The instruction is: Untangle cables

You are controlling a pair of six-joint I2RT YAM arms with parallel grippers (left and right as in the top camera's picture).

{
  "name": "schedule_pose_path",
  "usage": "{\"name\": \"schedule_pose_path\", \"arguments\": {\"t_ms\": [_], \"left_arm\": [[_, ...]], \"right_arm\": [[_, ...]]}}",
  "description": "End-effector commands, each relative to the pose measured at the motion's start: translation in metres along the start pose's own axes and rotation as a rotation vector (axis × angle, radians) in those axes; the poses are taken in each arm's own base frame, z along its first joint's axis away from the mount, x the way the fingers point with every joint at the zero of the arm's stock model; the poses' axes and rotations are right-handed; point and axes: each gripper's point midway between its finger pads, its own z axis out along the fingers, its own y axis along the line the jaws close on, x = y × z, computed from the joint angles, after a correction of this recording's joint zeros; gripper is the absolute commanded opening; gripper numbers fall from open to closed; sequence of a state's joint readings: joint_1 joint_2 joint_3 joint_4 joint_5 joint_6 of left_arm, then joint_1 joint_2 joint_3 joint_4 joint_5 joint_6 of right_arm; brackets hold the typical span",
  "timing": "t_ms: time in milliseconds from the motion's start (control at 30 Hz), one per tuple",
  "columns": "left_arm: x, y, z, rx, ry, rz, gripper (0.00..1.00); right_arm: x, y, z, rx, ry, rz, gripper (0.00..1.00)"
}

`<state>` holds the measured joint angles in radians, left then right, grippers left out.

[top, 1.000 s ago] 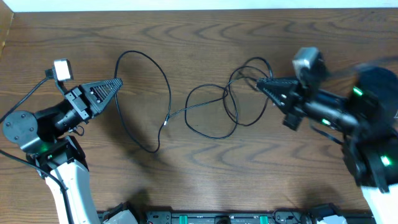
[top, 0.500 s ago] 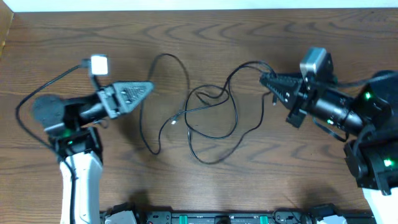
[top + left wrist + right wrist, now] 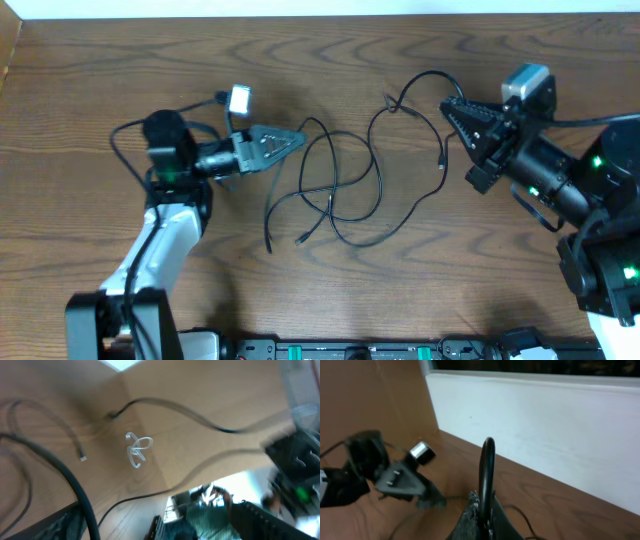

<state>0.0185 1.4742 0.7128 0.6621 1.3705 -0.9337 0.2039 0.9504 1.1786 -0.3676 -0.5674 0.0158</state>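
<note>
Black cables (image 3: 379,186) sprawl in loose, overlapping loops — right gripper (image 3: 448,104) pinches one strand, left gripper (image 3: 298,138) gapes just beside them.

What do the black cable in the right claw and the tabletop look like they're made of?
Black cable: seemingly rubber or plastic sheathing, smooth, slightly glossy; it bends in a tight loop with a faint highlight. Tabletop: dark brown wood or wood-look laminate, matt; grain swirls show, but solid wood can't be confirmed.
</note>
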Motion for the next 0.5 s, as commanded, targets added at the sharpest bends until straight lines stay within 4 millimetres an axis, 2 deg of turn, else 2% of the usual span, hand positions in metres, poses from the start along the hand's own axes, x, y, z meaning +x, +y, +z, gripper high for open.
{"name": "schedule_pose_path", "arguments": {"t_ms": [0, 167, 267, 333, 400, 467], "left_arm": [[-0.018, 0.022, 0.008, -0.108, -0.12, -0.011, 0.94], [-0.012, 0.046, 0.018, -0.223, -0.149, -0.049, 0.96], [0.0, 0.073, 0.015, -0.366, -0.146, -0.093, 0.98], [0.011, 0.095, 0.007, -0.509, -0.135, -0.116, 0.99], [0.021, 0.121, -0.012, -0.726, -0.13, -0.139, 0.99], [0.028, 0.137, -0.034, -0.929, -0.129, -0.143, 0.99]], "right_arm": [[-0.005, -0.01, -0.01, 0.083, -0.014, 0.007, 0.01], [-0.001, -0.015, -0.013, 0.124, 0.0, 0.016, 0.01], [-0.001, -0.015, -0.013, 0.124, 0.0, 0.016, 0.01], [-0.001, -0.015, -0.013, 0.124, -0.002, 0.015, 0.01], [-0.003, -0.015, -0.013, 0.122, -0.008, 0.012, 0.01], [-0.008, -0.014, -0.013, 0.119, -0.026, 0.011, 0.01]]}}
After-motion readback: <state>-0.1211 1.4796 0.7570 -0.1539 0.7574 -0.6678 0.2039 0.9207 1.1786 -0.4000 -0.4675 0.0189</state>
